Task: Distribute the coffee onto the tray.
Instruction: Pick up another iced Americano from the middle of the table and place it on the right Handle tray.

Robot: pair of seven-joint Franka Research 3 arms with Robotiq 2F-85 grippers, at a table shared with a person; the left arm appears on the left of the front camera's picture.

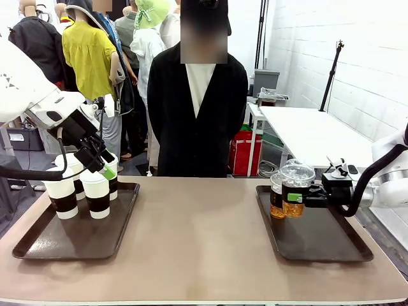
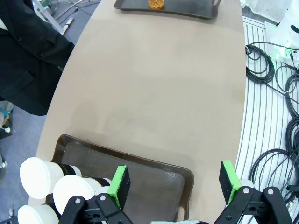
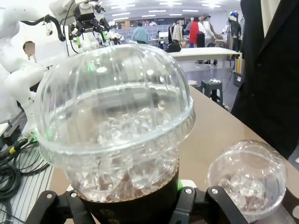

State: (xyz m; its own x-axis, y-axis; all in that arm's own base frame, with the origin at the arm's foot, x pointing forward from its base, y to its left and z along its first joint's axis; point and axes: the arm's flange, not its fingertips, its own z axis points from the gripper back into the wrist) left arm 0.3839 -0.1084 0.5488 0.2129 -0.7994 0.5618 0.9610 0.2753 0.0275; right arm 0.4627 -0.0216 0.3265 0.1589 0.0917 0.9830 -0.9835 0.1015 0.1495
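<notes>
A beige table (image 1: 197, 236) is shared by two white robot arms and a person in a black jacket (image 1: 197, 108), who is seen standing at the far side; two dark brown trays are laid on it, the left tray (image 1: 38, 245) near the left edge and the right tray (image 1: 331, 242) near the right edge. Four white paper cups (image 1: 95, 191) with dark sleeves and white lids are grouped at the far left of the left tray; in the left wrist view their lids (image 2: 72, 191) are seen clustered at that tray's corner, beside the gripper. The left gripper (image 1: 102, 162) is held above and just beside those cups, its green-padded fingers (image 2: 120, 185) spread wide apart with nothing between them. At the far end of the right tray, two clear dome-lidded cups of amber iced drink are side by side, one standing on the tray and the other held up in the air; the nearer-right one, the gripped iced cup (image 1: 295, 191), is clamped at its body by the right gripper (image 1: 298, 197), jaws drawn in against it; its dome lid (image 3: 114, 121) looms large in the right wrist view. The second iced cup (image 1: 277, 197) is set just to its left, close beside it, whether touching cannot be told; it is seen smaller at the lower right of the right wrist view (image 3: 247, 179).
</notes>
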